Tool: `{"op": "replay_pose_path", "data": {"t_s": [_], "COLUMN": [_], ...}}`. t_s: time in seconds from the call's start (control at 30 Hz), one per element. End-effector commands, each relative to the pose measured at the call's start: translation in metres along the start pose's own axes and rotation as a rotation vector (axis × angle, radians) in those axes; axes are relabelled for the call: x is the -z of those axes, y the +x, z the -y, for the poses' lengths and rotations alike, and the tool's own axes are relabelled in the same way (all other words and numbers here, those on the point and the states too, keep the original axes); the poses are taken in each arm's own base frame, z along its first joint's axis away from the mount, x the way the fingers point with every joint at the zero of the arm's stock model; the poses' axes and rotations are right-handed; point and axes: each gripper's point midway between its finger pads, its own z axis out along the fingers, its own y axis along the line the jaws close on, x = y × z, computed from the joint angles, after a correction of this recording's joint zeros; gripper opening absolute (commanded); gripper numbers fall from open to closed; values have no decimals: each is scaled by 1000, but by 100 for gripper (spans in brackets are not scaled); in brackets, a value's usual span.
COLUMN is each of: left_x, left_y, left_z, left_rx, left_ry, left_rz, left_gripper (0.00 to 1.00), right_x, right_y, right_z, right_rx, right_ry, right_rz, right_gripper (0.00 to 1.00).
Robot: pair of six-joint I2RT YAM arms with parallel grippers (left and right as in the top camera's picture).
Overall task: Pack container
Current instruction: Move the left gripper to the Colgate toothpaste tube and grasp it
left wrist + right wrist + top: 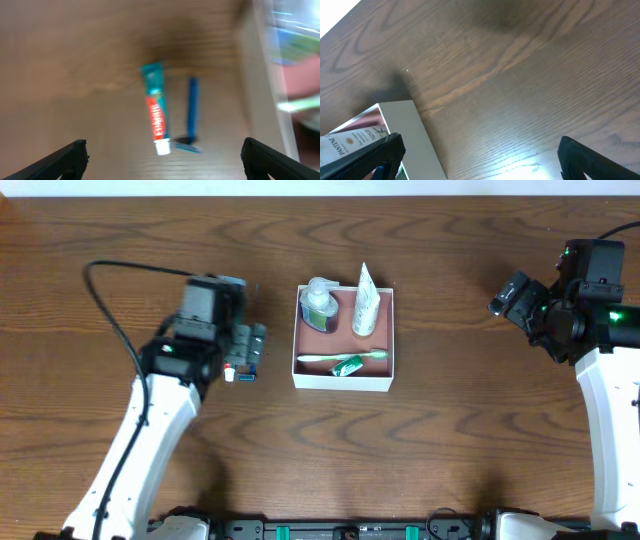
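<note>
The container (340, 384), a white-walled square box with a pinkish-brown floor, sits mid-table. Inside it are a clear bottle (318, 306), a white tube (364, 302), a green toothbrush (345, 356) and a green packet (347, 367). My left gripper (246, 350) hovers open just left of the box. In the blurred left wrist view a teal-and-red toothpaste tube (156, 111) and a blue razor (192, 112) lie on the wood between its wide-spread fingers (65, 160). My right gripper (508, 294) hangs open to the right of the box, holding nothing.
The wood table (450, 450) carries nothing else. In the right wrist view the box's white wall (412, 137) and the white tube (350, 142) show at lower left. A black cable (110, 310) loops behind the left arm.
</note>
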Motion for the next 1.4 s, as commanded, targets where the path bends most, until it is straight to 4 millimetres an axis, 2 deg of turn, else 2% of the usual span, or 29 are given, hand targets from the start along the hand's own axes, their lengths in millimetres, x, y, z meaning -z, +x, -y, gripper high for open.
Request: {"op": "replay_pose_path", "data": {"t_s": [0.0, 0.1, 0.27, 0.33, 0.47, 0.63, 0.77, 0.9, 1.27, 1.37], "left_x": [-20, -48, -95, -106, -125, -132, -133, -136, -142, -143], "left_y": [4, 14, 33, 41, 61, 65, 64, 65, 68, 69], "left_z": [-18, -29, -22, -21, -18, -17, -17, -8, -7, -7], "left_rx": [153, 193, 196, 193, 185, 183, 185, 193, 183, 164], "left_ry": [-28, -46, -20, -21, -25, -25, -24, 27, 29, 32], "left_rz": [-51, -116, -218, -251, -326, -343, -336, -343, -351, -353], "left_gripper": [98, 98, 99, 100, 95, 88, 71, 69, 65, 59], "right_x": [1, 1, 1, 1, 1, 1, 1, 1, 1, 1], "right_y": [-3, -3, -3, -3, -3, -3, -3, -3, -3, -3], "right_z": [0, 0, 0, 0, 0, 0, 0, 0, 0, 0], "right_rx": [-17, -17, -17, -17, -17, -17, -17, -17, -17, -17], "right_ry": [-3, -3, -3, -3, -3, -3, -3, -3, -3, -3], "right_rz": [5, 5, 5, 5, 5, 5, 5, 5, 5, 5], "right_gripper": [99, 99, 99, 99, 99, 99, 99, 99, 99, 99]}}
